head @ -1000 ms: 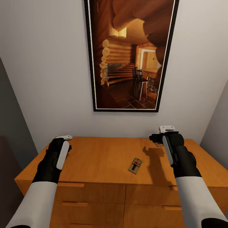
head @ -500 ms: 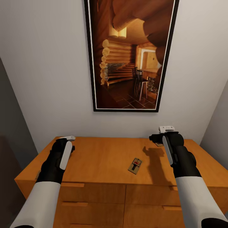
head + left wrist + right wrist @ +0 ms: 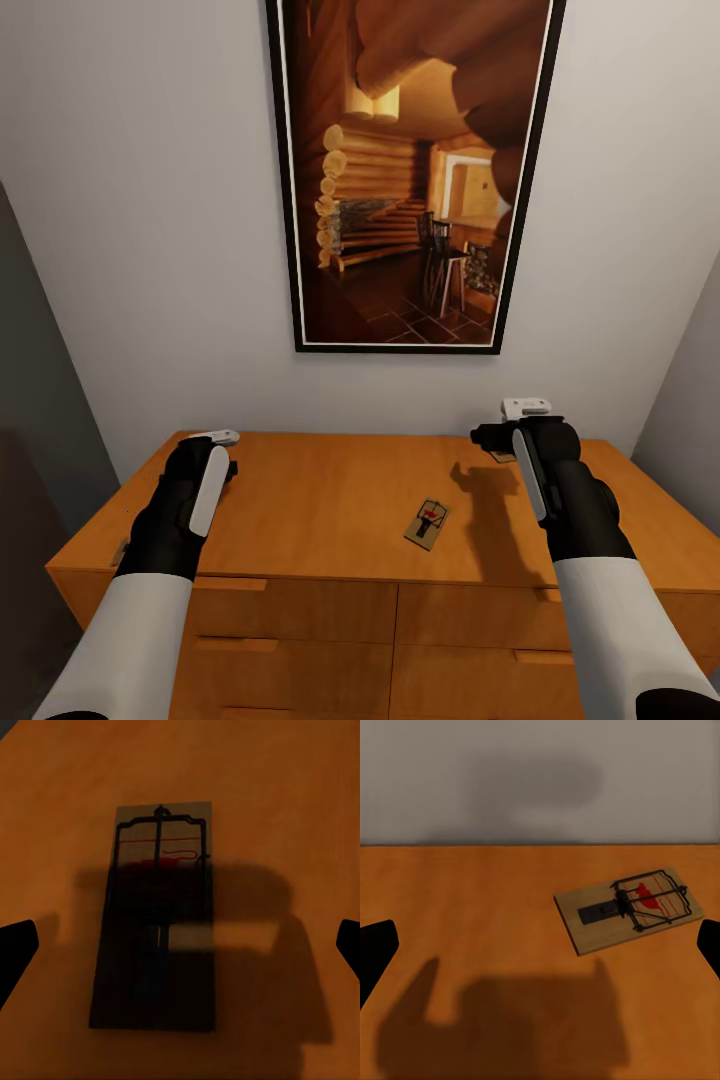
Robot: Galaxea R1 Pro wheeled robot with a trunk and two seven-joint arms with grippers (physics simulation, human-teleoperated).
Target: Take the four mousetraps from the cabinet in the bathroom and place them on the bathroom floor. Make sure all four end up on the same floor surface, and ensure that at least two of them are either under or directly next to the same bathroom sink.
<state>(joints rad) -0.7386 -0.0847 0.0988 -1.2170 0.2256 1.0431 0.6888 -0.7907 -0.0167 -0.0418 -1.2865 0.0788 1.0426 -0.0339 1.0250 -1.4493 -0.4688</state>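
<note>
Orange-brown cabinet (image 3: 330, 510) top carries a mousetrap (image 3: 427, 523) at 5 o'clock of its middle. Left claw (image 3: 180, 945) hangs spread wide over a second trap (image 3: 154, 919), untouched. Right claw (image 3: 540, 945), also released, faces a third trap (image 3: 628, 907) by the wall (image 3: 540, 780).

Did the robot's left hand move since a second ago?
Yes. The left gripper slid a little to the right and slightly nearer, judged against the cabinet's back edge. It hangs above a mousetrap.

Mousetrap (image 3: 427, 522) on cabinet (image 3: 330, 500) between arms
</note>
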